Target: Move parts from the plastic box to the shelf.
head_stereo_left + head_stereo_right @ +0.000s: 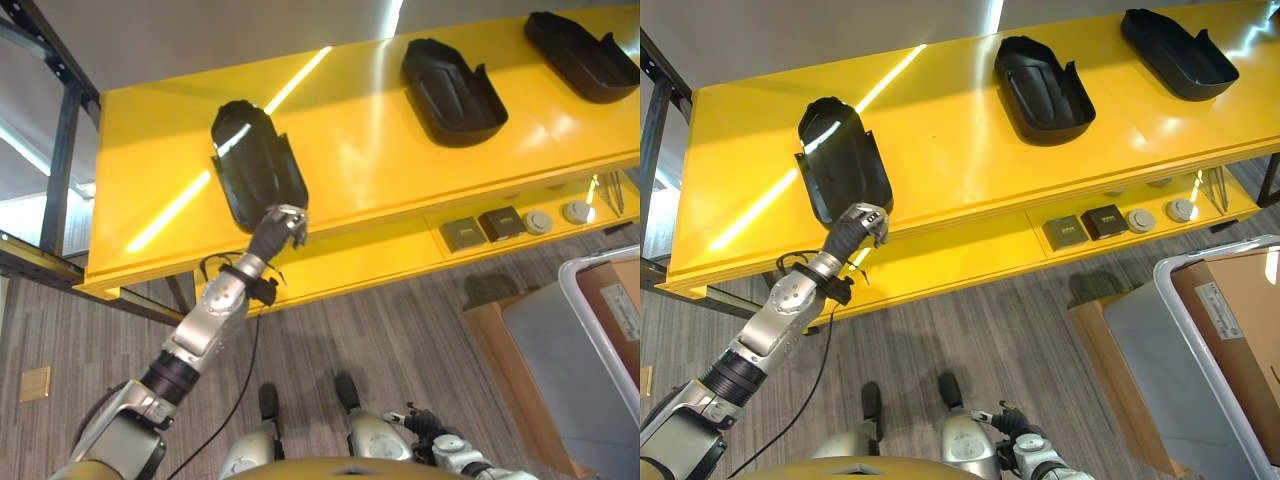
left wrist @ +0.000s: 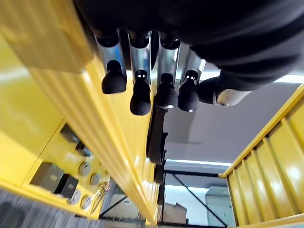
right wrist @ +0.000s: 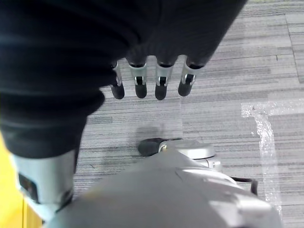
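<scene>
I count three black parts on yellow shelf [image 1: 960,130]: newest part [image 1: 843,160] near front edge, my left hand [image 1: 858,226] closed below it, right hand [image 3: 152,85] relaxed, empty. Plastic box [image 1: 1200,350] beside: contents unclear.

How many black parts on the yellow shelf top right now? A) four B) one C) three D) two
C: three black parts lie on the yellow shelf, the nearest part by the left hand, a middle part and a far part.
</scene>
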